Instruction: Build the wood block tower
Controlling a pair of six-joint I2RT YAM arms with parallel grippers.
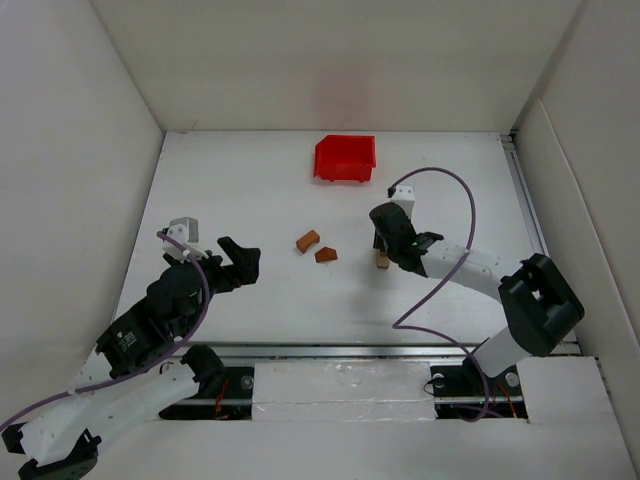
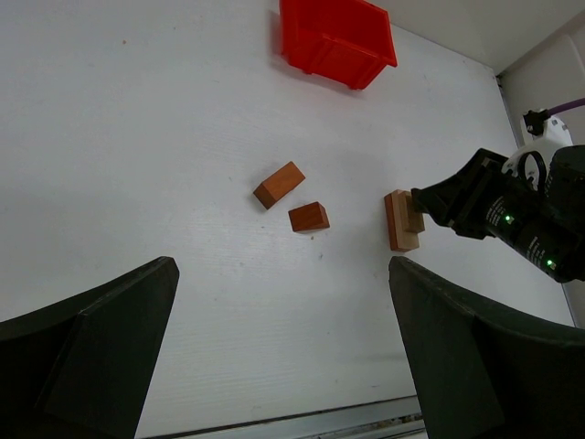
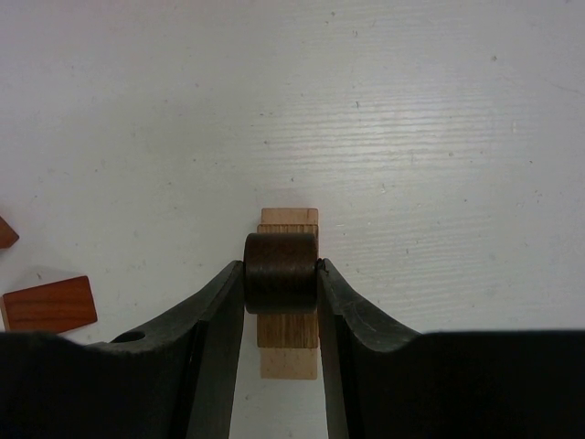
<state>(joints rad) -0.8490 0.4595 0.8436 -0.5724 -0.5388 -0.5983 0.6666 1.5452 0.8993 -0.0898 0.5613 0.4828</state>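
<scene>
Spanning everything is the white table [image 1: 250,200], w/ the red bin [image 1: 345,158] at its far edge, well apart from the work. Left gripper [image 1: 243,262] hangs over the near-left area, jaws spread wide, nothing in them. Right gripper [image 3: 281,263] is clenched on a dark round block [image 3: 281,279], pads on its two sides. That block sits right on top of the tan stack [image 3: 289,334], which looks like two flat tan pieces lying one on the other, right of centre. Can't tell if the dark piece's weight is on the stack or in the grip. Orange-brown block [image 2: 279,184] and reddish-brown block [image 2: 309,217] lie loose to the left of the stack, near each other, not touching. Handling, my guess: small solid wood, light, stiff, won't crush. Faces are smooth so a bit slippery, & the round one may roll if let go off-centre. Best hold is prob. across the short flat sides, mid-length, approx level, so each piece lands square.
</scene>
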